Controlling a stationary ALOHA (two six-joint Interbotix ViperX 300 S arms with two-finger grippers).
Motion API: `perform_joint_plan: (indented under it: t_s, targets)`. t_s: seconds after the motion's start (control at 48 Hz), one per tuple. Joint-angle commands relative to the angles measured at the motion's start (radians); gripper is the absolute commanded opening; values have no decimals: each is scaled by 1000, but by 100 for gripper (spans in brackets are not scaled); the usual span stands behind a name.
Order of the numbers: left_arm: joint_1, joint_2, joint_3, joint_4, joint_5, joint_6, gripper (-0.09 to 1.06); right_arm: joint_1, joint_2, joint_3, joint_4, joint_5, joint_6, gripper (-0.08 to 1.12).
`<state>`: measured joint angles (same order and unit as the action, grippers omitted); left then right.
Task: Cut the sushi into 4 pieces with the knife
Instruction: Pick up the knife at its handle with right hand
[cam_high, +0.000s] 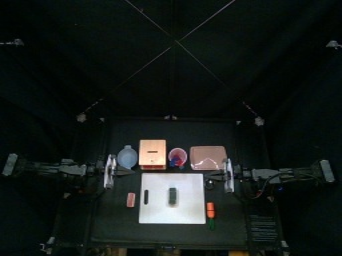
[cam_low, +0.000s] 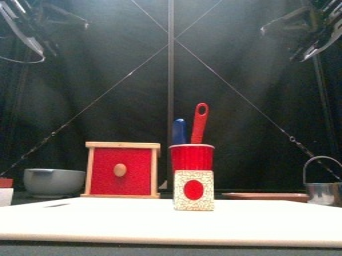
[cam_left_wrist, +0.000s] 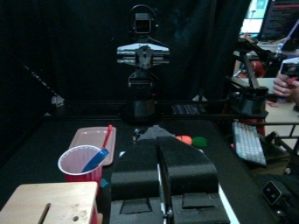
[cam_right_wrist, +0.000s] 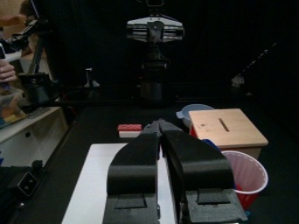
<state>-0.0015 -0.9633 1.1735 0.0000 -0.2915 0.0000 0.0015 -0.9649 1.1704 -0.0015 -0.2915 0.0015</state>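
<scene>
The dark green sushi roll (cam_high: 174, 195) lies lengthwise on the white cutting board (cam_high: 191, 207). From the front I see its pale end with a red centre (cam_low: 194, 190). Behind the board stands the red cup (cam_high: 179, 157) (cam_low: 193, 158), holding the red knife (cam_low: 199, 122) and the blue knife (cam_low: 178, 131). My left gripper (cam_high: 110, 171) (cam_left_wrist: 163, 150) hangs shut and empty off the board's left side. My right gripper (cam_high: 230, 176) (cam_right_wrist: 163, 131) hangs shut and empty off its right side. Both are well above the table.
Along the back stand a blue-grey bowl (cam_high: 127, 157), a wooden box (cam_high: 154, 155) with a red drawer front (cam_low: 123, 170), and a pink tray (cam_high: 207, 156). A small red toy (cam_high: 131, 199) lies left of the board, an orange one (cam_high: 210, 209) right. A metal pail (cam_low: 322, 186) shows at the right.
</scene>
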Motion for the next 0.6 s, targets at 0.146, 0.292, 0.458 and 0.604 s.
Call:
perform_joint_plan:
  t_s: [0.146,0.292,0.458,0.604]
  targets:
    - [-3,41,26,40,-144,6,-2,-15,60,-51,23,3,17,4]
    - [-8,98,49,132,-318,3,3,-46,158,-155,29,92,18,5]
    - [-9,202,51,152,-387,-2,7,-89,272,-302,31,279,17,6]
    - [-11,285,32,146,-402,0,17,-114,356,-428,28,445,17,16]
